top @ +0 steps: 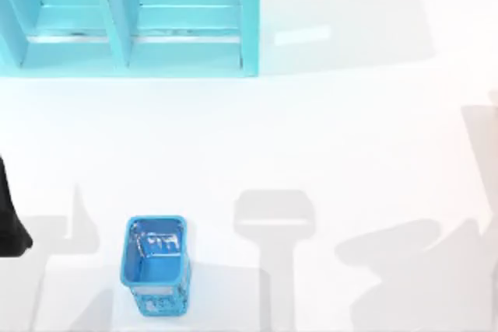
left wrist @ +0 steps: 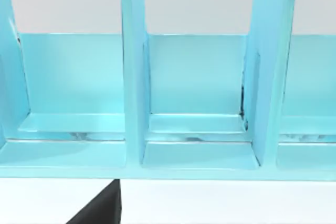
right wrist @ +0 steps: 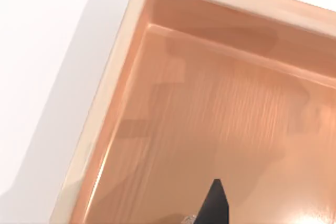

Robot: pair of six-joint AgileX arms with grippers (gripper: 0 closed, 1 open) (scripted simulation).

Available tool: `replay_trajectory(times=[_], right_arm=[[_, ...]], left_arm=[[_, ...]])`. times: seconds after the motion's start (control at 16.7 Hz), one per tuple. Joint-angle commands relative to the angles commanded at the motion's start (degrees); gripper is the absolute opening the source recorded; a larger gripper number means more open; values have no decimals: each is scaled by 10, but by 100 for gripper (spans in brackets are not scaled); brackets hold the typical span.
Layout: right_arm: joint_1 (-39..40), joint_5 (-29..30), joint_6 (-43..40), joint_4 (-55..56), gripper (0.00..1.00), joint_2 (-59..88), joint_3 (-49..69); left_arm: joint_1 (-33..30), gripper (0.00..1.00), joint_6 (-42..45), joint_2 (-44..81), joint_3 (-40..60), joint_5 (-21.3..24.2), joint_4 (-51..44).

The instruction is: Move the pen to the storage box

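Right, status. Right claw [right wrist: 215, 205]: a dark tip of it pokes into the right wrist view, hanging over the inside of the tan storage box [right wrist: 102, 103]. Box floor lies directly under the claw, one box corner is off ahead of it, and the near side wall runs alongside. Cannot tell whether this claw is apart, together or clamped on anything.

Pen: not confirmed. A small silver-grey speck [right wrist: 189, 218] sits just beside the dark tip at the frame edge, over the box floor. It could be the barrel, but too little of it shows to tell. Box floor around the claw is bare, with soft shadows across it.

Left arm [top: 9, 223] sits at the left edge of the desk [top: 350, 138]. Left claw [left wrist: 102, 209] shows as a dark wedge low in its wrist view, facing the light-blue divided rack [left wrist: 134, 77], which stands upright on the desk well ahead of it. Cannot tell its state either.

Small blue basket [top: 156, 263] stands upright on the desk, near the left arm on its inner side, apart from it. Rack [top: 128, 17] is at the far left of the desk, well apart from the basket.
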Motion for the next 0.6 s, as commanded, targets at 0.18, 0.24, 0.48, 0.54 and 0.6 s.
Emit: replay_trajectory(times=[0.18, 0.24, 0.48, 0.54, 0.6], right_arm=[[0, 0, 0, 0, 90, 0, 0], [0, 0, 0, 0, 98, 0, 0], [0, 0, 0, 0, 100, 0, 0], [0, 0, 0, 0, 100, 0, 0], [0, 0, 0, 0, 100, 0, 0]], left_arm=[[0, 100, 0, 0, 0, 0, 0], [0, 100, 0, 0, 0, 0, 0], [0, 100, 0, 0, 0, 0, 0], [0, 100, 0, 0, 0, 0, 0], [0, 100, 0, 0, 0, 0, 0]])
